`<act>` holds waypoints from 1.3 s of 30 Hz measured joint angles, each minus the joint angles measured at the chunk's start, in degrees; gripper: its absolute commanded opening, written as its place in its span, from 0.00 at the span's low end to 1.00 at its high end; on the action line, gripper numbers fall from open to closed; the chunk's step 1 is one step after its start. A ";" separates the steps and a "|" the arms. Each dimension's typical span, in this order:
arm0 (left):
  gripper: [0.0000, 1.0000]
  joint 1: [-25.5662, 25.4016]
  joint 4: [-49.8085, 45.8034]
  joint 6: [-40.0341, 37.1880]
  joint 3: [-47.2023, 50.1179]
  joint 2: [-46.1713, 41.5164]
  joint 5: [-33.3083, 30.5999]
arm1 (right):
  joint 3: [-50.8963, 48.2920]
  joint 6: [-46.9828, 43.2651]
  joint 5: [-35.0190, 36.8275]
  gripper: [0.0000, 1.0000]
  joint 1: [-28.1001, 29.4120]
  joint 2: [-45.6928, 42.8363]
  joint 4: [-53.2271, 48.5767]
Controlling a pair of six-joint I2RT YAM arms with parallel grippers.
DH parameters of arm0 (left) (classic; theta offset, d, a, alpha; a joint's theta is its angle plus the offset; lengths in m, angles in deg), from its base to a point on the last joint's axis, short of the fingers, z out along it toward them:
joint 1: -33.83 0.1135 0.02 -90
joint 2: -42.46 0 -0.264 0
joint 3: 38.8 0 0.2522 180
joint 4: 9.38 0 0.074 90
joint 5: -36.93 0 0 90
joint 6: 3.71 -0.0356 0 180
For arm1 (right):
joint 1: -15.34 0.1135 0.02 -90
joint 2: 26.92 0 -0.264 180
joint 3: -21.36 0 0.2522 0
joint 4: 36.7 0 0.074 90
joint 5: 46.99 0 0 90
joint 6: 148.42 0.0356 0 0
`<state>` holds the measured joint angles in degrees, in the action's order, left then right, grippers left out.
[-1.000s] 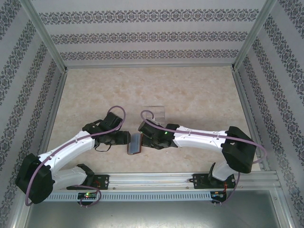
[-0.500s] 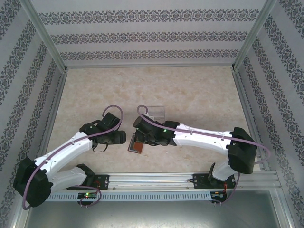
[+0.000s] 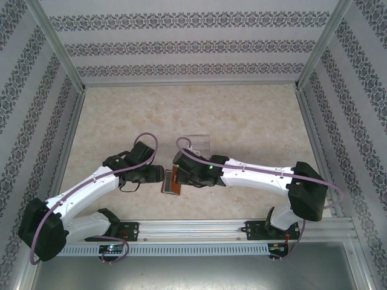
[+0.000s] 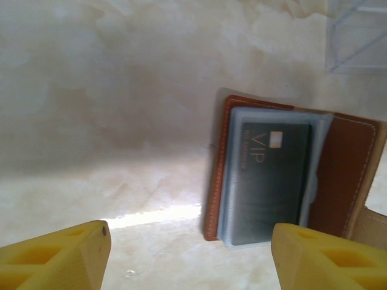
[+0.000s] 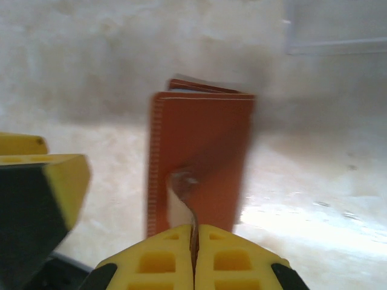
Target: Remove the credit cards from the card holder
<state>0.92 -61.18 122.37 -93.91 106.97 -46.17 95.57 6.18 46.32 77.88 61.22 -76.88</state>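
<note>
Left wrist view shows the card holder (image 4: 351,169) lying open on the table (image 3: 242,115), between the arms, with a dark card (image 4: 275,175) in its grey pocket; the right gripper (image 5: 195,238) pinches the strap tab (image 5: 180,192), holding the cover open; the left gripper (image 4: 190,257), jaws apart, should nip the card's exposed edge and slide it straight out

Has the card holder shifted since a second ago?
No. The card holder keeps its spot on the near side of the clear tray; only its brown cover moved, held up by the right gripper.
</note>
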 measured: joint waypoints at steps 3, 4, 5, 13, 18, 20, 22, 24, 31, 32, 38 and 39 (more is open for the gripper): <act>0.69 0.00 1.90 0.04 0.09 1.68 2.62 | -3.78 0.15 0.42 0.00 -1.11 -1.55 -0.17; 0.68 0.00 2.49 0.04 0.15 2.29 3.54 | -5.01 0.15 0.42 0.00 -1.53 -2.16 -0.24; 0.68 -0.02 2.95 0.04 0.15 2.84 4.11 | -5.88 0.13 0.46 0.00 -1.86 -2.64 -0.33; 0.64 -1.95 5.40 0.24 0.15 8.81 6.62 | -11.23 0.11 1.09 0.00 -3.96 -5.81 -0.55; 0.61 -2.78 7.50 0.24 0.15 13.16 7.28 | -11.89 -0.13 1.31 0.00 -4.70 -5.81 -0.74; 0.55 -2.78 7.72 0.20 0.13 14.80 7.21 | -12.17 -0.44 1.51 0.00 -5.07 -5.81 -1.01; 0.54 -2.80 7.76 0.20 0.13 16.11 6.97 | -12.55 -0.79 1.88 0.00 -5.86 -5.81 -1.42; 0.53 -2.91 7.93 0.20 0.13 16.57 6.80 | -13.11 -1.38 2.14 0.00 -6.60 -5.81 -1.60; 0.51 -3.06 10.73 0.26 0.39 18.47 7.78 | -14.84 -2.91 3.21 0.05 -7.96 -4.15 -2.60; 0.51 -3.06 11.28 0.28 0.46 18.67 8.17 | -14.82 -3.26 3.43 0.08 -7.98 -3.26 -2.93; 0.50 -3.04 13.60 0.94 1.38 18.53 9.42 | -13.42 -5.05 4.07 0.20 -8.04 0.44 -5.60; 0.50 -3.04 13.70 1.09 1.49 18.45 9.42 | -12.96 -5.27 4.33 0.23 -8.04 0.44 -6.34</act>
<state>-2.12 -47.48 123.46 -92.42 125.41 -36.75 82.61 0.91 50.65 69.84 61.66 -83.22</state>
